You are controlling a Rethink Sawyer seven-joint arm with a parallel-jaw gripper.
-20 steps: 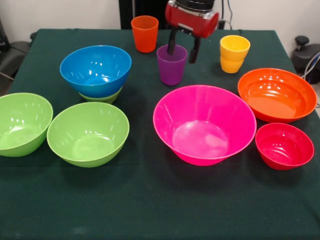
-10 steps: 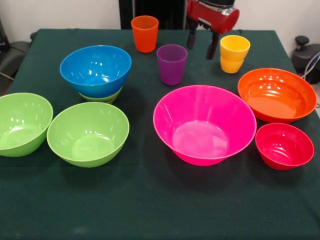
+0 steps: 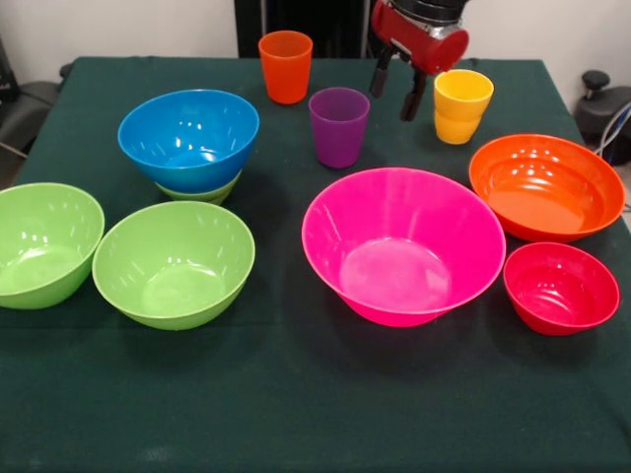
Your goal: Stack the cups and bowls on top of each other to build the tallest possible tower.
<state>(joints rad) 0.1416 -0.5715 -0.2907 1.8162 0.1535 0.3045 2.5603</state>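
Observation:
My gripper (image 3: 395, 87) hangs open and empty above the table's far side, between the purple cup (image 3: 338, 127) and the yellow cup (image 3: 461, 105), touching neither. An orange cup (image 3: 285, 66) stands upright further back. A blue bowl (image 3: 188, 138) sits nested in a lime green bowl (image 3: 201, 192). Two more lime green bowls (image 3: 174, 263) (image 3: 44, 243) sit at the left. A large pink bowl (image 3: 402, 243) is in the middle, an orange bowl (image 3: 545, 185) and a small red bowl (image 3: 560, 287) at the right. No taller tower stands.
The dark green tablecloth (image 3: 315, 404) covers the table. A black object (image 3: 599, 108) sits beyond the right edge.
My gripper has moved from around the purple cup's rim up and to the right, leaving the cup standing. In the last half second it tilted slightly and shifted little.

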